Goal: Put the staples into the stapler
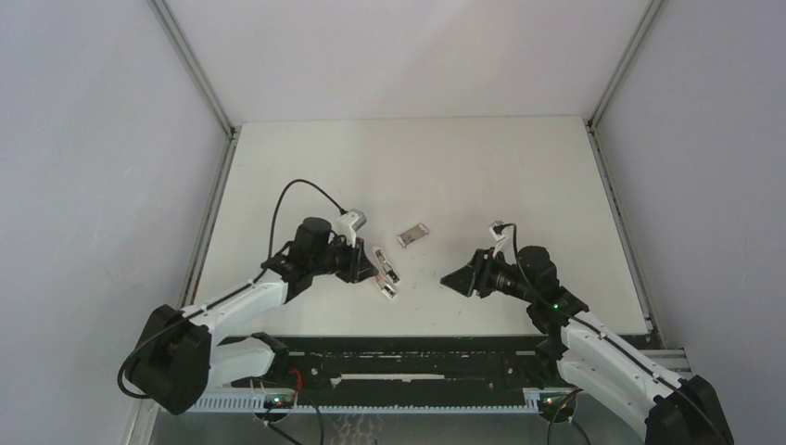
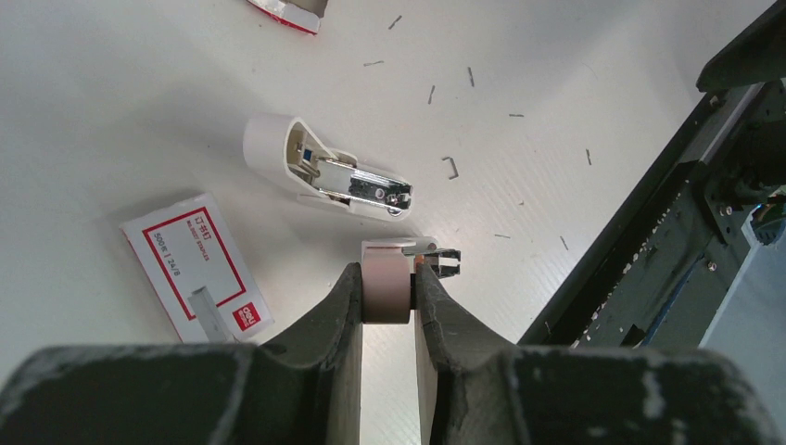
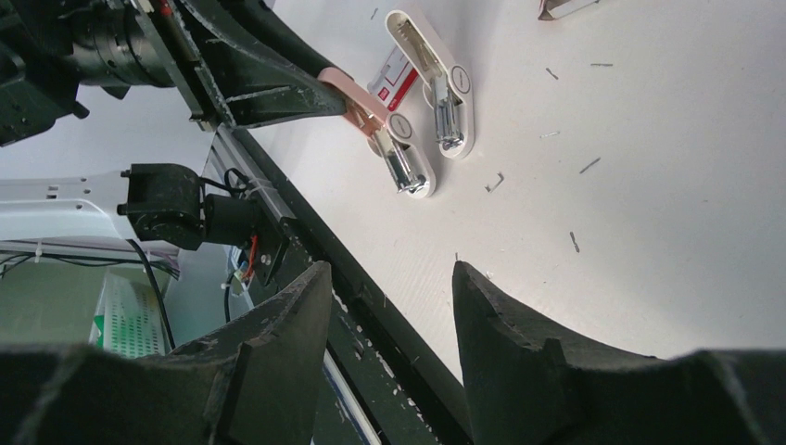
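Two open staplers, one white and one pink-and-white, are side by side near the table's front edge. In the left wrist view the white one shows its metal magazine. My left gripper [image 2: 387, 280] is shut on the pinkish end of the other stapler [image 2: 386, 289], whose metal channel [image 2: 437, 256] sticks out past the fingertips. A red-and-white staple box [image 2: 196, 263] with a staple strip [image 2: 209, 317] on it lies left of my fingers. My right gripper [image 3: 389, 278] is open and empty, right of the staplers [image 3: 424, 111] and pointing at them [image 1: 461, 278].
A second small box [image 1: 412, 234] lies behind the staplers, and its corner shows in the left wrist view [image 2: 287, 11]. Loose single staples [image 2: 450, 167] are scattered on the white table. The black front rail [image 1: 417, 345] runs along the near edge.
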Tool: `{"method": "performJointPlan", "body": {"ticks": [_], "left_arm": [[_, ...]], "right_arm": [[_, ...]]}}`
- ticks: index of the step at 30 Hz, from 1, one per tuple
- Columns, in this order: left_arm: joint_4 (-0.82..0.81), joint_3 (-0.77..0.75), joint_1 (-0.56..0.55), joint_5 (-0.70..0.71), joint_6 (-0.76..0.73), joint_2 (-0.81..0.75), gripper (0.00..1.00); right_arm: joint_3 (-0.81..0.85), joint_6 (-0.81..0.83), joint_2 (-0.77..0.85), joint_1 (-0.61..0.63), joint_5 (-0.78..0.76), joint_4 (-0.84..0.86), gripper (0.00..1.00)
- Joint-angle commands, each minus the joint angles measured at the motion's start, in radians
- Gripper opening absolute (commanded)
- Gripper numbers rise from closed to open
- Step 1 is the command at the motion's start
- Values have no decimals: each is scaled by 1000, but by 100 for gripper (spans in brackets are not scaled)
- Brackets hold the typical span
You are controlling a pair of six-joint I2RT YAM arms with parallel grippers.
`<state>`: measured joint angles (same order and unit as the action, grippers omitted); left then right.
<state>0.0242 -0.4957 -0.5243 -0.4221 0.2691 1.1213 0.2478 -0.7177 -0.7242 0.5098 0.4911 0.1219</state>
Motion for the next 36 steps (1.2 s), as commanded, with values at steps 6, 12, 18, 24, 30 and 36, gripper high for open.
{"method": "performJointPlan", "body": {"ticks": [6,12,18,24,30,36], "left_arm": [[-27,-110,62,-136,-106,127,7],[-28,-118,83,-136,-120,167,13],[-25,-121,88,-131,-122,187,31],[-34,-113,101,-53,-109,162,52],[-72,-73,116,116,-67,-8,67],[113,-158,116,382,53,-295,80]], "right_arm": [[4,24,-2,-10,14,44,50],[5,25,0,-11,14,39,50],[4,29,0,-11,9,37,50],[32,68,2,-11,-23,-13,53],[129,159,-4,2,-128,-128,54],[318,273,-149,61,-301,-268,53]]}}
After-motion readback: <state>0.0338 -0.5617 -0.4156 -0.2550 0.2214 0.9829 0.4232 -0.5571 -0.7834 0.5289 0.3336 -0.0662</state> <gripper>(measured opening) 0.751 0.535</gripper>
